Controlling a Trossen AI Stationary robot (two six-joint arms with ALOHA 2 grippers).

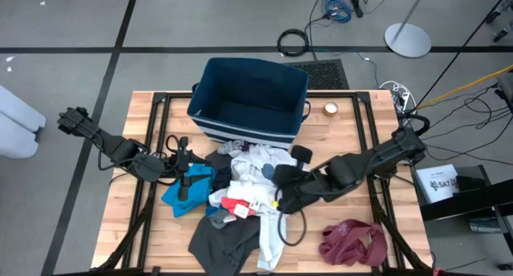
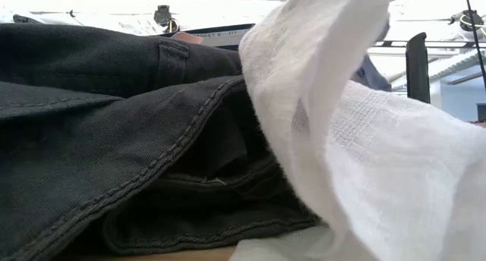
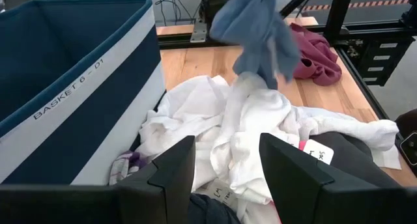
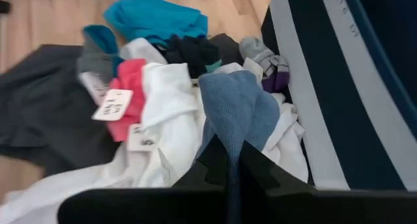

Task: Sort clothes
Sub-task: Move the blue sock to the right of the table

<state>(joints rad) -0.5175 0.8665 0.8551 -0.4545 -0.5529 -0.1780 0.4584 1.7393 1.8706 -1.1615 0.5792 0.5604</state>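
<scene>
A pile of clothes lies in the table's middle, in front of the dark blue bin. It holds white tops, a bright blue top, a red piece and a dark grey garment. A maroon top lies apart at the near right. My right gripper is over the pile's right side, shut on a grey-blue sock. The sock also shows in the left wrist view. My left gripper is open at the pile's left side, its fingers over the bright blue top. My right gripper pinches one end of the grey-blue sock between its two fingers. It comes from the table's right, slanting down. The sock hangs above the white tops, and its lower end reaches down to them; whether it touches them I cannot tell.
The bin's striped wall stands right beside the pile. A small round thing lies right of the bin. More socks lie against the bin wall. In the low view the dark grey garment and white cloth fill the picture.
</scene>
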